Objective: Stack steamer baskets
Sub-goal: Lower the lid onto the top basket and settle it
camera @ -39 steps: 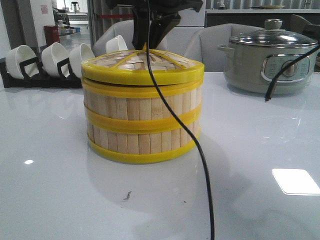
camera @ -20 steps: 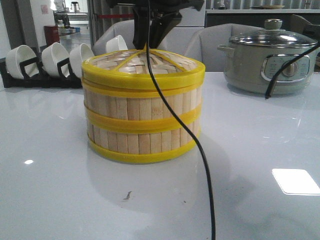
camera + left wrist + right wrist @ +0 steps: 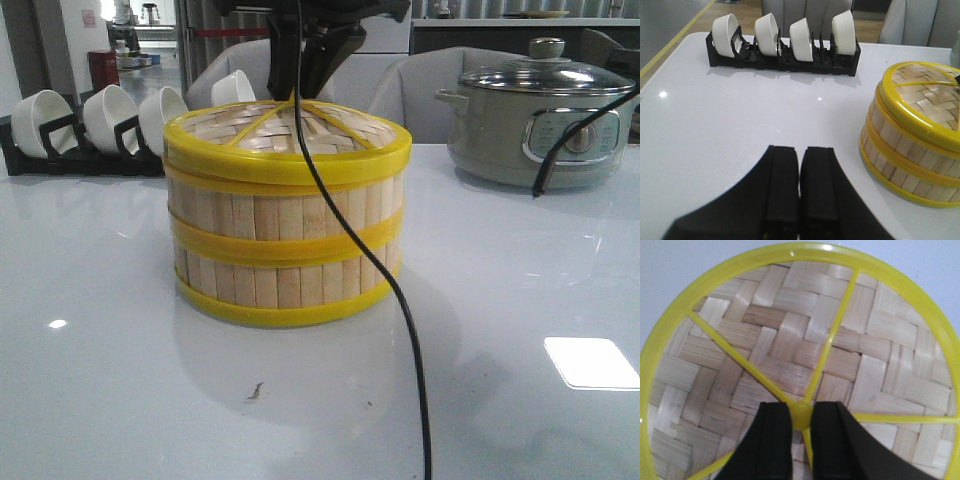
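Note:
Two steamer baskets stand stacked mid-table, the upper one (image 3: 250, 212) on the lower one (image 3: 250, 282), both with pale slat walls and yellow rims. A flat woven lid (image 3: 230, 125) with yellow rim and spokes lies level on top. My right gripper (image 3: 297, 90) comes down from above, its fingers closed on the lid's yellow centre knob (image 3: 801, 415). My left gripper (image 3: 800, 155) is shut on nothing, low over the bare table beside the stack (image 3: 905, 160). The baskets' insides are hidden by the lid.
A black rack of white bowls (image 3: 100, 120) stands at the back left. A grey electric pot with a glass lid (image 3: 540, 120) sits at the back right. A black cable (image 3: 405, 320) hangs in front of the stack. Grey chairs (image 3: 420, 90) stand behind the table.
The lid was tilted, its front side raised above the top basket; it has come down and now sits level on the rim. The left gripper shows no movement.

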### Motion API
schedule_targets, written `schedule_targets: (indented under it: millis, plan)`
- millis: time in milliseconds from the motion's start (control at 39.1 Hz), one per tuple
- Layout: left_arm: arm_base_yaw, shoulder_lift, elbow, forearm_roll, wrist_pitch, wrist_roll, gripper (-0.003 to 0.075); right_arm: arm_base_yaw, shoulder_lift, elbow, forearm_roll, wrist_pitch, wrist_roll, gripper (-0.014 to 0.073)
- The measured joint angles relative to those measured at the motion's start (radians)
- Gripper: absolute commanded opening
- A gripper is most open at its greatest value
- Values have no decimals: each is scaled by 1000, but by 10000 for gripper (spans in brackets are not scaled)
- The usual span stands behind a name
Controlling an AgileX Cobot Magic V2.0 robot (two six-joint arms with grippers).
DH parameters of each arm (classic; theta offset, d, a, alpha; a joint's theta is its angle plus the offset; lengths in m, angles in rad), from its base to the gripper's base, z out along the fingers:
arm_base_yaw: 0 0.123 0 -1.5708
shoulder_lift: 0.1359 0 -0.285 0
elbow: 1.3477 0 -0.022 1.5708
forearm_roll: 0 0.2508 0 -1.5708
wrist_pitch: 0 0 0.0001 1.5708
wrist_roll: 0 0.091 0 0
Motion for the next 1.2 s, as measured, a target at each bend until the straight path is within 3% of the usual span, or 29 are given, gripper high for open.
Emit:
schedule_targets:
  millis: [613, 715, 894, 1201]
  plan:
    - [0, 0, 0, 0, 0, 0, 86, 0, 0, 0, 5, -12, 0, 55]
    - [0, 0, 0, 0, 0, 0, 86, 0, 0, 0, 7, -12, 0, 127]
    - [0, 0, 0, 0, 0, 0, 86, 0, 0, 0, 7, -16, 0, 379]
    - [0, 0, 0, 0, 0, 0, 86, 0, 0, 0, 9, -37, 0, 400]
